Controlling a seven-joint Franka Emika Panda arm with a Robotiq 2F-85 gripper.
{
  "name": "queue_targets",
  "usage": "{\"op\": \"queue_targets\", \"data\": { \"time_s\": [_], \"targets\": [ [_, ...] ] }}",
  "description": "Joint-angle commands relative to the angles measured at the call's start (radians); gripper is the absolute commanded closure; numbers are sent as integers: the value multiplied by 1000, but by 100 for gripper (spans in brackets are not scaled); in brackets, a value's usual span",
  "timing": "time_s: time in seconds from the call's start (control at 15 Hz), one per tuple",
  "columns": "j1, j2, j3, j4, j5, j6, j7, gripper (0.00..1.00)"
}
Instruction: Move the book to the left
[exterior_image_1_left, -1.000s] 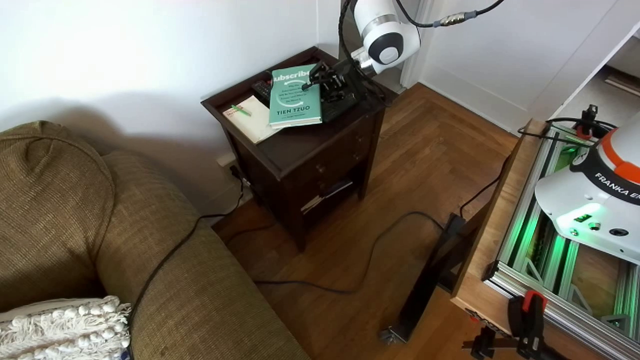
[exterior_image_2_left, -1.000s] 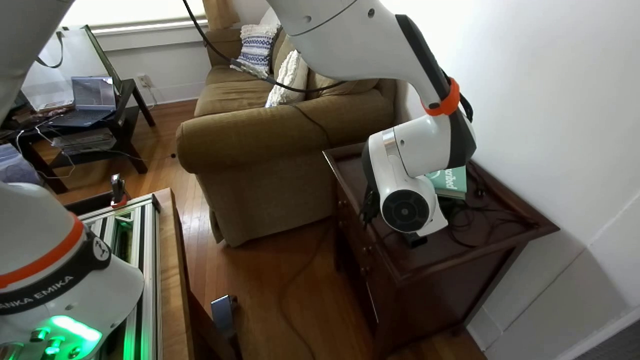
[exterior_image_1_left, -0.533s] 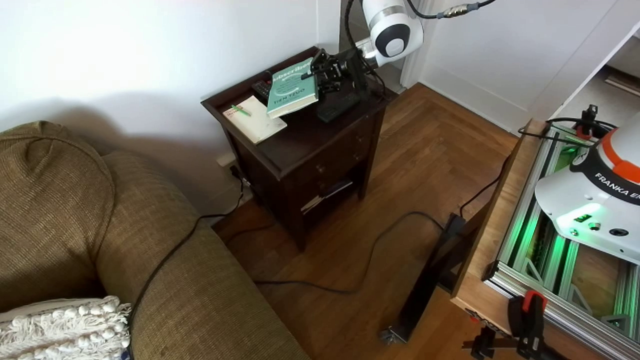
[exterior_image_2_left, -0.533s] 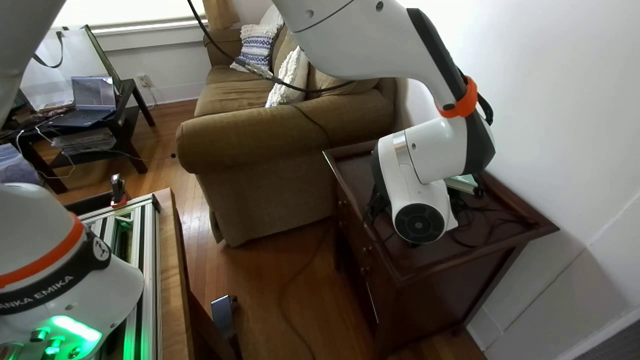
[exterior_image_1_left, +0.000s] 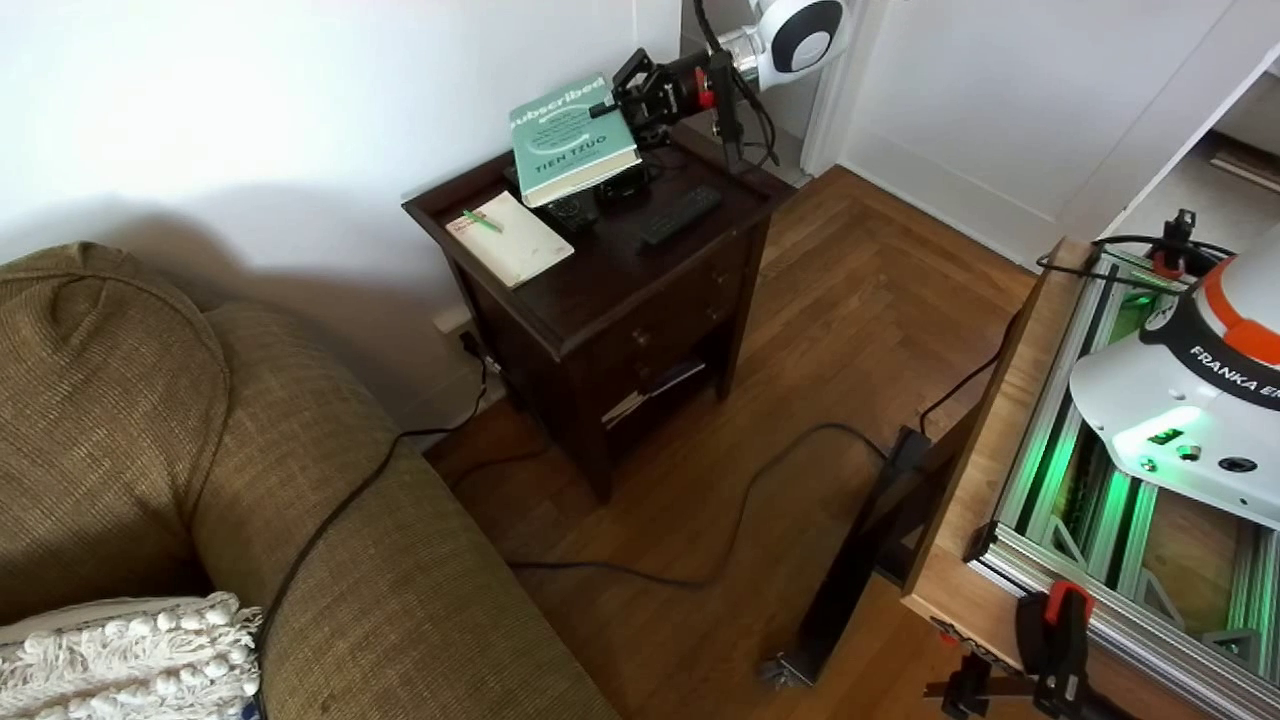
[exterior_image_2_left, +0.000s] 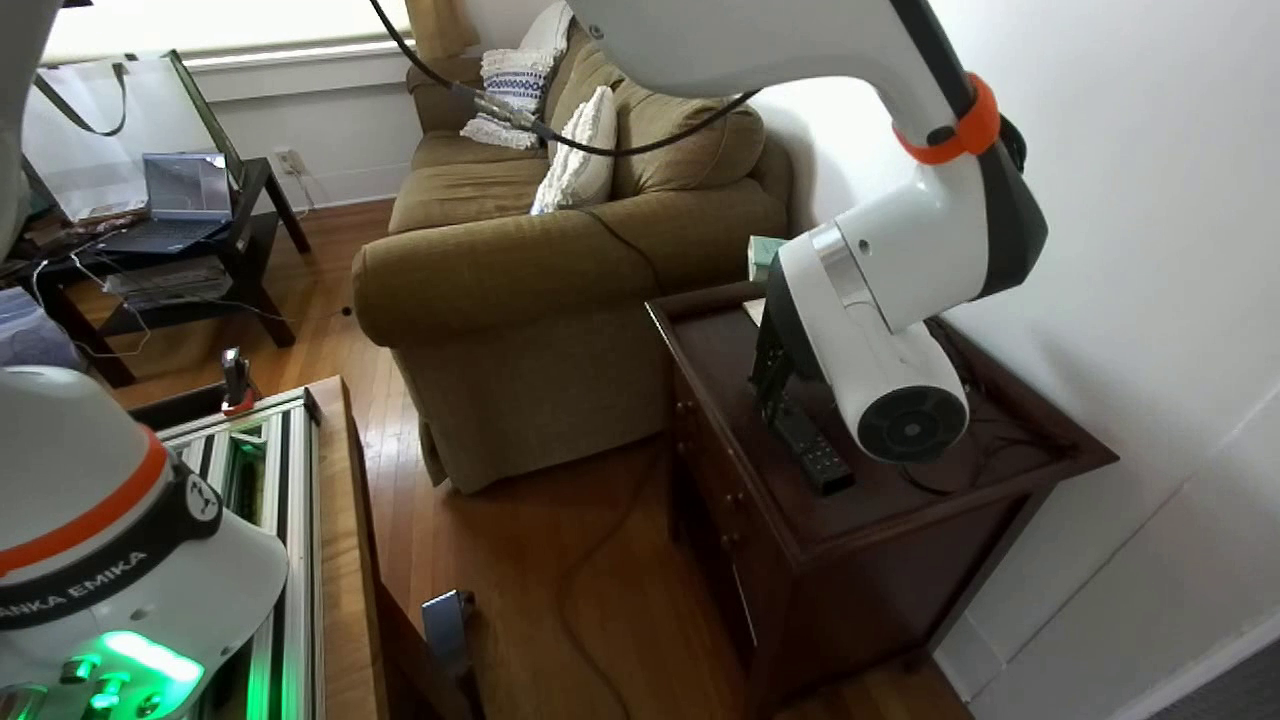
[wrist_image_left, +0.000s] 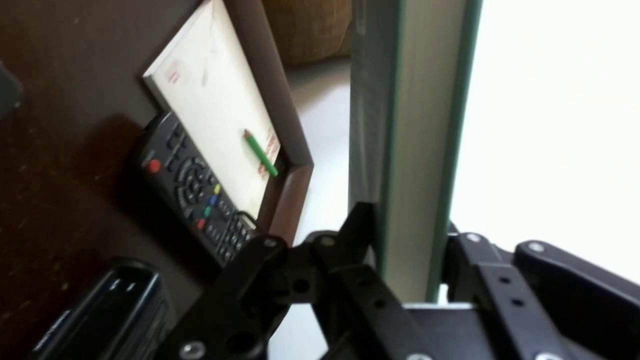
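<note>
we saw that the book (exterior_image_1_left: 568, 145) had a smooth matt cover and paper pages, and that the notepad (exterior_image_1_left: 512, 242) looked like paper too. the nightstand (exterior_image_1_left: 610, 290) looked like dark wood with a soft sheen, a remote (wrist_image_left: 195, 187) like dull black plastic. the gripper (wrist_image_left: 407, 237) was matt black with shiny metal screws (wrist_image_left: 192, 350). we noticed coarse woven cloth on the sofa (exterior_image_1_left: 430, 560) and glossy wood on the floor (exterior_image_1_left: 860, 300).

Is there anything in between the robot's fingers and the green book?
No, nothing that shows. In the wrist view, the fingers hold the book directly, one against each cover.
</note>
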Motion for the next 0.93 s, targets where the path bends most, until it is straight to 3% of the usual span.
{"op": "queue_targets", "data": {
  "time_s": [0.0,0.4,0.87],
  "targets": [
    [32,-90,8,-46,-121,-68,-1,92],
    [113,-95,58,-3,-247,-25,4,92],
    [196,-13,84,120,-308,190,38,92]
  ]
}}
